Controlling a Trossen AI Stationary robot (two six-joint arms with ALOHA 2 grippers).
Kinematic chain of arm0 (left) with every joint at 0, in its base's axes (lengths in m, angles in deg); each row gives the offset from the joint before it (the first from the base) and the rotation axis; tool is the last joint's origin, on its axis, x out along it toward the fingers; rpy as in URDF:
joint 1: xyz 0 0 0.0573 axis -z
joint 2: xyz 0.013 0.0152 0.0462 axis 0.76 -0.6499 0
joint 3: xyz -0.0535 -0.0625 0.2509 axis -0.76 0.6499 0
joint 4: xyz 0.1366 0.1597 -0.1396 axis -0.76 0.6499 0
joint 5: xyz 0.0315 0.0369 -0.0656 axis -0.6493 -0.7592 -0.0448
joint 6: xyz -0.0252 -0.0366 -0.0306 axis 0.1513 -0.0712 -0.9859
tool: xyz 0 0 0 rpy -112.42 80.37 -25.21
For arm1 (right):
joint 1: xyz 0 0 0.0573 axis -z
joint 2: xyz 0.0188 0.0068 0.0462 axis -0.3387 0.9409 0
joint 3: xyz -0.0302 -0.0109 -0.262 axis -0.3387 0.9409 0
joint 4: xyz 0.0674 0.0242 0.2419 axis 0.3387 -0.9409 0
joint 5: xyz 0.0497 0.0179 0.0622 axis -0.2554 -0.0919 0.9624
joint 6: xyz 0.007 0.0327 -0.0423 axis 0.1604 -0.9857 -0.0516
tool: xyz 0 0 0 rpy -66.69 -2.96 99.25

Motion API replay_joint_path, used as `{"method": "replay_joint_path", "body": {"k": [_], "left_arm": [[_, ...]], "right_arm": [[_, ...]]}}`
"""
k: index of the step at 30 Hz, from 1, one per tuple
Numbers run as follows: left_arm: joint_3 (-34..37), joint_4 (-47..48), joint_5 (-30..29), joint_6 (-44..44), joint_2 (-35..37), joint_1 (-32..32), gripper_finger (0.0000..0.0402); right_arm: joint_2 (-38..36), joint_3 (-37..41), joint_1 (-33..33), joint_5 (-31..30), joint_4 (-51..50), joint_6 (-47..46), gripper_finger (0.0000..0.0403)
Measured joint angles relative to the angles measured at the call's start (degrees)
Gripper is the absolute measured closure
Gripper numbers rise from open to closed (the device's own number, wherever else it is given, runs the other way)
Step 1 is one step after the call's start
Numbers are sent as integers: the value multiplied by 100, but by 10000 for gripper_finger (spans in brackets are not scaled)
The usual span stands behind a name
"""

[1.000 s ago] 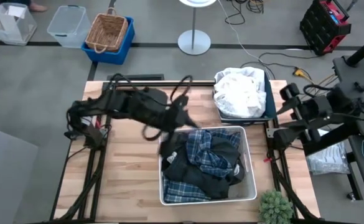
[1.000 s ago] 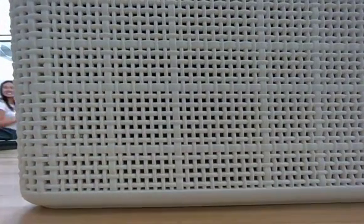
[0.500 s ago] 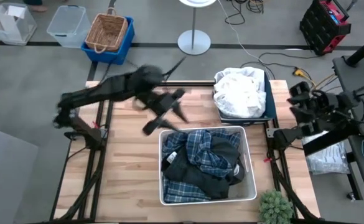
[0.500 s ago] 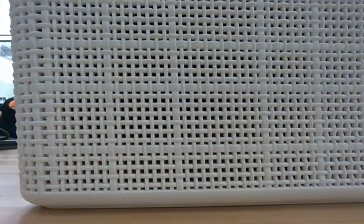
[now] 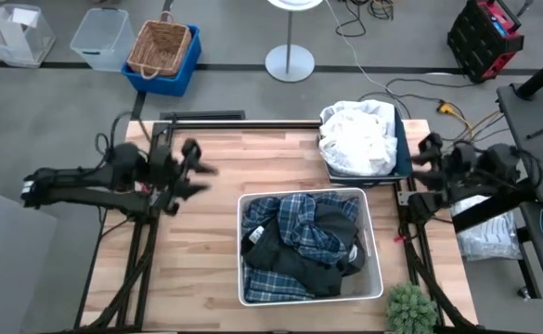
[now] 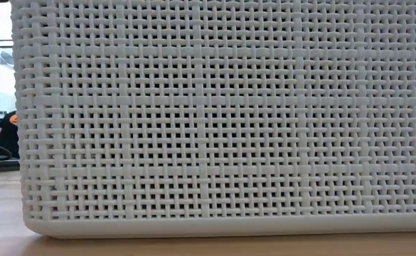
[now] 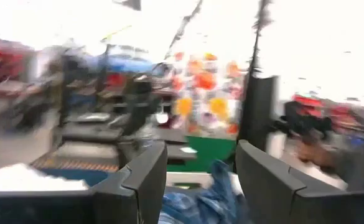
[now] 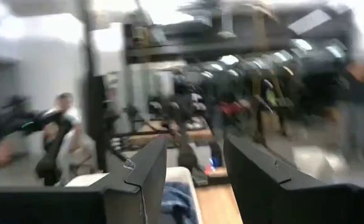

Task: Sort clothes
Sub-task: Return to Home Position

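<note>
- Left of the white bin (image 5: 241, 250), off its far left corner and apart from it: left gripper (image 5: 195, 169), hovering above the bare wooden table (image 5: 192, 255).
- In the left wrist view, fingers (image 7: 145, 177) of this gripper partly open. Nothing gripped between them, nothing touched.
- Inside the white bin: most of the clothes, in one crumpled heap. Blue-and-white plaid shirt (image 5: 319, 225) across the top and the middle, with more plaid cloth at the near left corner. Dark garments (image 5: 280, 252) tucked under and beside the plaid shirt, grey or black.
- In the low view, almost everything covered by the woven wall of the white bin (image 6: 229, 121), resting flat on the table.
- Just behind the white bin, by its far right corner: navy blue bin (image 5: 400, 139), heaped with white garments (image 5: 356, 137) rising above its rim.
- Right of the white bin and a little farther back, just inside the right edge of the table: right gripper (image 5: 426, 153).
- In the right wrist view, fingers (image 8: 147, 174) partly open as well, empty, in contact with nothing.
</note>
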Motion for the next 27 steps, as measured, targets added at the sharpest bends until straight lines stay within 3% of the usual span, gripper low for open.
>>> {"method": "replay_joint_path", "body": {"k": [2,4,16,20,25,27], "left_arm": [[610,-401,475,313,394,1,229],[1156,-457,579,457,887,-32,229],[3916,-670,517,317,4081,-175,229],[3708,525,532,522,4048,-168,229],[3824,647,379,1093,3837,-173,229],[3850,696,374,1184,3776,-173,229]], "right_arm": [[-17,172,-2,537,177,566,250],[-168,380,-2,703,511,843,248],[-400,1532,2,673,1634,837,259],[-389,1786,2,439,1741,775,268],[-377,2560,2,44,1725,818,277],[-408,3064,2,71,2305,1153,279]]}}
